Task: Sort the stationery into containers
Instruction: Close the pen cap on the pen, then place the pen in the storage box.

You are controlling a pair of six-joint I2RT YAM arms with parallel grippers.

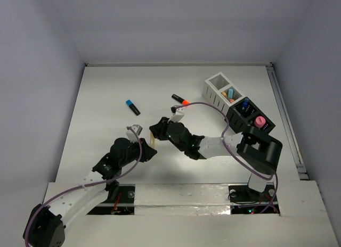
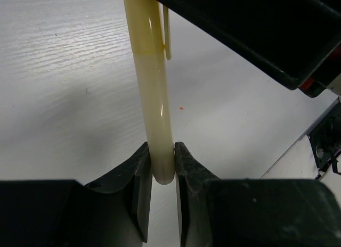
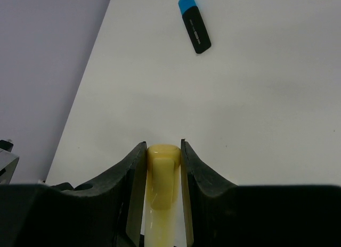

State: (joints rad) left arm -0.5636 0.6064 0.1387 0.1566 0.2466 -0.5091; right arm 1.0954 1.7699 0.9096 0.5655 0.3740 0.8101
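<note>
A pale yellow marker (image 1: 153, 141) hangs between both grippers above the table's near middle. My left gripper (image 1: 147, 147) is shut on its plain end, seen in the left wrist view (image 2: 162, 151) with the marker (image 2: 152, 87) running away from the jaws. My right gripper (image 1: 158, 131) is shut on its cap end; in the right wrist view (image 3: 163, 148) the yellow cap (image 3: 162, 183) sits between the jaws. The containers (image 1: 238, 105) stand in a row at the back right, two white and the others black, holding several items and a pink cylinder (image 1: 259, 121).
A black marker with a blue cap (image 1: 132, 107) lies on the table left of centre, also in the right wrist view (image 3: 194, 24). A black marker with an orange cap (image 1: 180, 100) lies near the middle. The right arm reaches across to the left.
</note>
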